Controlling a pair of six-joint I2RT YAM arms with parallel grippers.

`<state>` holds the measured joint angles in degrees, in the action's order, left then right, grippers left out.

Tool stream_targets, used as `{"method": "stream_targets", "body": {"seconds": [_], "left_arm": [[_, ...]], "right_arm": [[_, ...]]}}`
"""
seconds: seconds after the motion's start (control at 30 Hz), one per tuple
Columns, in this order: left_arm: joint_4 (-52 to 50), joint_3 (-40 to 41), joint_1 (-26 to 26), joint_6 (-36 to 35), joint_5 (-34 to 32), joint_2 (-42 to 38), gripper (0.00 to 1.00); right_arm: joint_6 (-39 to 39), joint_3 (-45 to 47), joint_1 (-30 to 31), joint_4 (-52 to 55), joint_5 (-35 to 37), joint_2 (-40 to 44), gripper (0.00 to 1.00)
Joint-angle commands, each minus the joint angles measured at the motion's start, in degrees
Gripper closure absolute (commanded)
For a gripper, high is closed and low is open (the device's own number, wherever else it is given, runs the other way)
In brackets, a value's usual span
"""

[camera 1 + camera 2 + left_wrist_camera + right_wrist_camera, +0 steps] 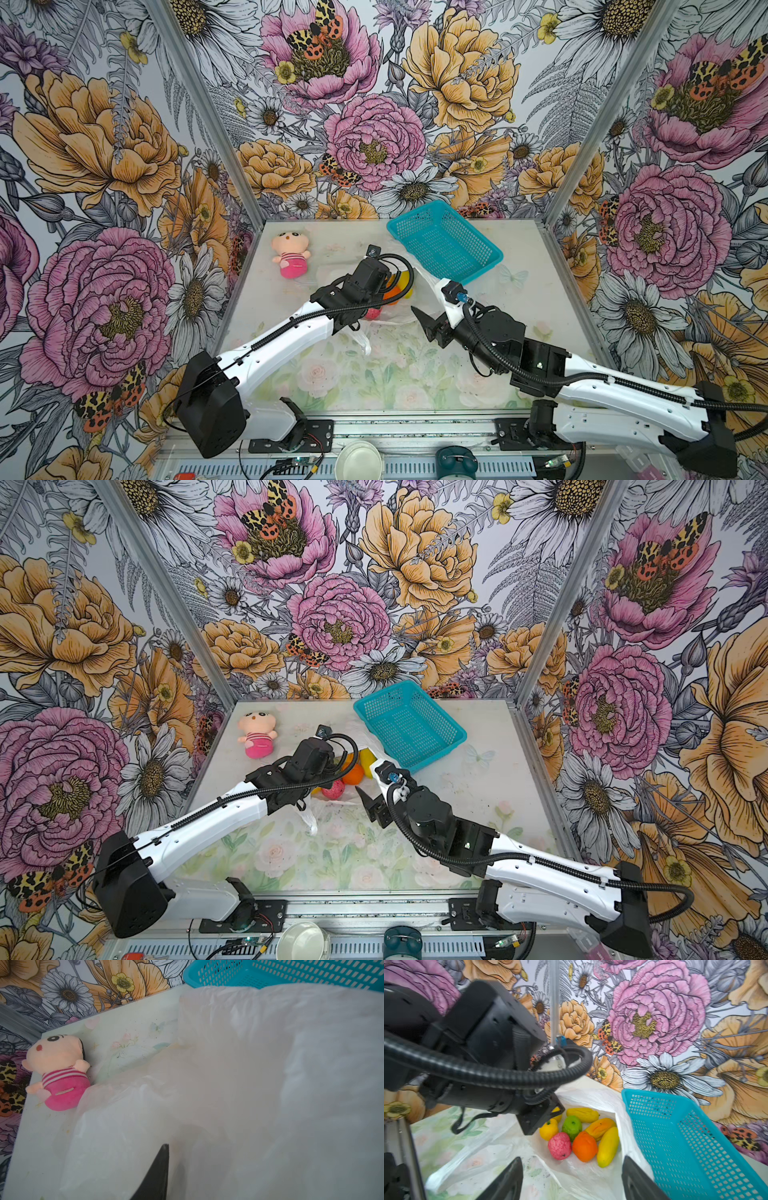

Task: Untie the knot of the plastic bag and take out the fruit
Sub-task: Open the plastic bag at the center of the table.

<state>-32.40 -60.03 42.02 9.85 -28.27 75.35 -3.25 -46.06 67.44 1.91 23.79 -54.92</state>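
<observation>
Eight toy fruits (pixel 579 1136) lie bunched inside the white plastic bag (pixel 593 1095) near the middle of the desk (pixel 552 307). The bag's mouth gapes and no knot shows, so the untying looks done. The left claw (pixel 538 1121) reaches into the mouth over the fruit, probably to pick one; bag film hides its spread, so I cannot tell. The right claw (pixel 572 1178) hovers at the fruit's 5 o'clock, wide and empty. A teal mesh basket (pixel 444 245) waits at 1 o'clock — a likely drop spot. The pink plush doll (pixel 289 259) sits at 10 o'clock.

plastic bag (pixel 591 1176): translucent white, crumpled, mouth gaping, lying mid-scene.
fruit (pixel 584 1145): pink-red, orange, green, several yellow; clustered inside, far end.
</observation>
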Motion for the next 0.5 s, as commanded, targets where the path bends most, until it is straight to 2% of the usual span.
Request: {"method": "stream_targets", "body": {"seconds": [0.0,0.1,0.2,0.3,0.47], "left_arm": [[5.3,1.75,0.51,-0.81,-4.09,-3.61,0.6],[6.02,2.99,0.48,-0.42,-4.17,-5.5,0.57],[6.35,3.65,0.35,-0.28,-4.47,-6.6,0.57],[7.01,4.22,0.19,-0.44,-3.36,-6.96,0.58],[6.95,4.4,-0.23,0.15,-2.69,-7.08,0.58]], "right_arm": [[4.01,-3.24,3.49,1.77,1.55,-3.77,0.36],[3.32,-3.89,4.64,-2.54,2.68,-10.94,0.45],[1.45,-1.48,4.3,-9.62,2.62,-15.92,0.54],[-0.87,0.28,3.27,-14.09,2.17,-19.47,0.64],[-4.5,1.28,0.54,-17.33,1.84,-24.8,0.74]]}}
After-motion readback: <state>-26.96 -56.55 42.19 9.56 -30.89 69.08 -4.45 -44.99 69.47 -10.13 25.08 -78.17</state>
